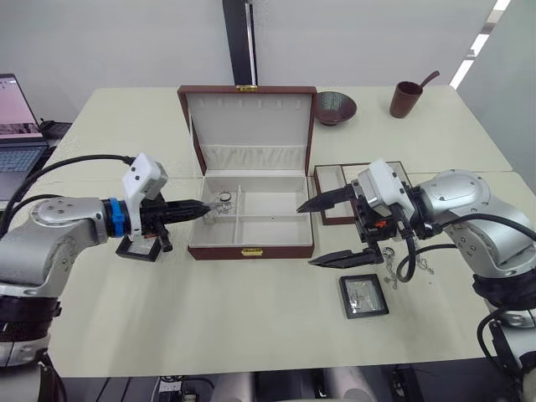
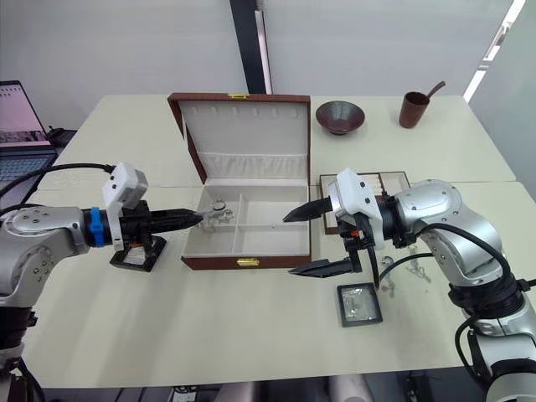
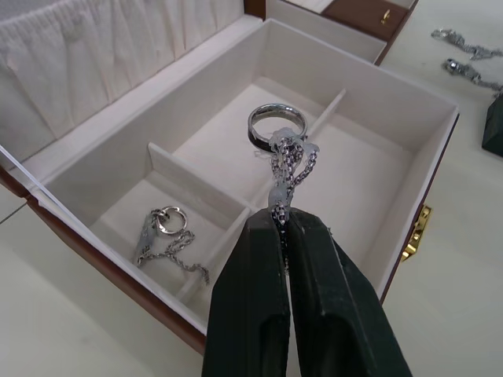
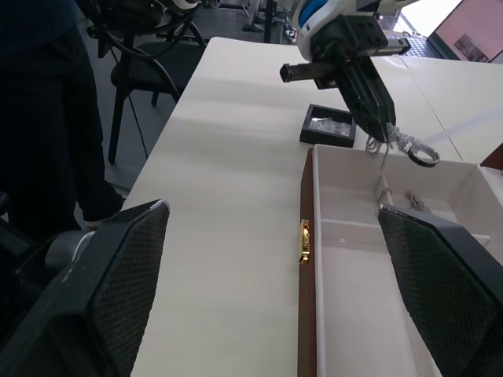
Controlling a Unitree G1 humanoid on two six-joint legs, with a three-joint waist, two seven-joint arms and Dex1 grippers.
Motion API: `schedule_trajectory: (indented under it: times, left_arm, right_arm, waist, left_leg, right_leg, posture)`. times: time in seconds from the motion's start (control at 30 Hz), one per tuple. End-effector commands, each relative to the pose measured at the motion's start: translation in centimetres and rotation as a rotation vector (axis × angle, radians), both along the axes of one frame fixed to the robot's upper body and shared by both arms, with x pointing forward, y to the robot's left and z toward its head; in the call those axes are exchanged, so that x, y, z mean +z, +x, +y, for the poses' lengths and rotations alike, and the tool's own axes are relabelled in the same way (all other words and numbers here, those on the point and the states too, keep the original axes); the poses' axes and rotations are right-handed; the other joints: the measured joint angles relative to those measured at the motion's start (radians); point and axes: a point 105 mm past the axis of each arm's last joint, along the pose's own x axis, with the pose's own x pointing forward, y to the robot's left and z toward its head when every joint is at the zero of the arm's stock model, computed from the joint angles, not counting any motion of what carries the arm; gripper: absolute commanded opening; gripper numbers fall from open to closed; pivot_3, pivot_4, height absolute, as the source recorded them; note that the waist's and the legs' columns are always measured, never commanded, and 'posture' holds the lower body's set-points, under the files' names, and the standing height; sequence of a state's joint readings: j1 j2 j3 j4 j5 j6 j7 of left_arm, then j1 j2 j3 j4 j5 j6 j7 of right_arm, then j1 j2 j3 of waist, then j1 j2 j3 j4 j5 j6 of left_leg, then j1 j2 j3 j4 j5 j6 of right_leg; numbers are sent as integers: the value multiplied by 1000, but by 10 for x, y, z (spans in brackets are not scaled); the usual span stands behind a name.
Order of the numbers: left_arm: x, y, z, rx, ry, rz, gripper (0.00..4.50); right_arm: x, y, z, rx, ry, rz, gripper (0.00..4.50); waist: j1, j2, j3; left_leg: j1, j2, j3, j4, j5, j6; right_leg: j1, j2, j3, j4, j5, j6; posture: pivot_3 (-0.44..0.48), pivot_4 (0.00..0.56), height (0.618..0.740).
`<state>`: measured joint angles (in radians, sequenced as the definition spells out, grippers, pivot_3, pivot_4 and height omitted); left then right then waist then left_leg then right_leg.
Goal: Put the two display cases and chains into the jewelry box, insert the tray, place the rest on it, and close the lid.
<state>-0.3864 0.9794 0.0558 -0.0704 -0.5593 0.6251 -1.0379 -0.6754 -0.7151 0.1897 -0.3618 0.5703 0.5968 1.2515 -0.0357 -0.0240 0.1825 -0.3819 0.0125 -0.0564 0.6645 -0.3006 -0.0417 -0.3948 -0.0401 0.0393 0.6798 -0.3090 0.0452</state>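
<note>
Now the chain [image 3: 284,169] dangles lengthwise from the left end effector [image 3: 281,216].

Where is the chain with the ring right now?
The chain with the ring hangs from the left pincer, which is shut on it, above the jewelry box's rear-left compartment; another chain already lies in a small compartment nearby.

I am counting two display cases: one [image 1: 139,248] by my left arm and one [image 1: 363,296] near my right arm. I am seeing four chains: one [image 3: 288,161] with a ring, pinched in my left gripper [image 3: 281,216], one [image 3: 165,236] lying in the jewelry box [image 1: 251,219], and two [image 3: 464,56] on the table [image 1: 251,327]. I am also counting one tray [image 1: 333,186], one bowl [image 1: 335,106], one cup [image 1: 406,98] and one laptop [image 1: 17,126].
</note>
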Motion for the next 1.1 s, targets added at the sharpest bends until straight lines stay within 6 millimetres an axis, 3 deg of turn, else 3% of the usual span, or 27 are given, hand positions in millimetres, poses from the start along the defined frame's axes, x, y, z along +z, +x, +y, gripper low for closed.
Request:
schedule_trajectory:
  times: [0.03,0.33,0.43,0.83,1.1]
  left_arm:
    - [2,1,4,0,59,-34,14]
    - [-4,2,2,26,111,-24,14]
    - [-7,2,3,25,127,-16,713]
    - [9,-9,-8,-38,46,-72,4341]
    - [25,-24,10,-8,-2,-136,4438]
  right_arm:
    - [6,-4,-2,-4,2,-45,4500]
    - [7,-2,-4,-15,-7,-57,4500]
    - [7,0,-4,-20,-7,-62,4500]
    - [6,9,-7,-72,-17,-99,4500]
    - [7,13,-12,-102,-20,-121,4500]
  waist:
    - [2,0,0]
    - [4,0,0]
    - [4,0,0]
    - [3,0,0]
    - [4,0,0]
  left_leg:
    - [0,0,0,0,0,0]
    - [0,0,0,0,0,0]
    - [0,0,-1,0,0,0]
    - [0,0,0,1,0,0]
    - [0,1,0,1,0,0]
  right_leg:
    - [0,0,0,0,0,0]
    - [0,0,0,0,0,0]
    - [0,0,-1,1,0,0]
    - [0,0,0,1,0,0]
    - [0,0,0,1,0,0]
  posture:
    - [0,150,740]
    - [0,150,740]
    - [0,150,740]
    - [0,150,740]
    - [0,150,740]
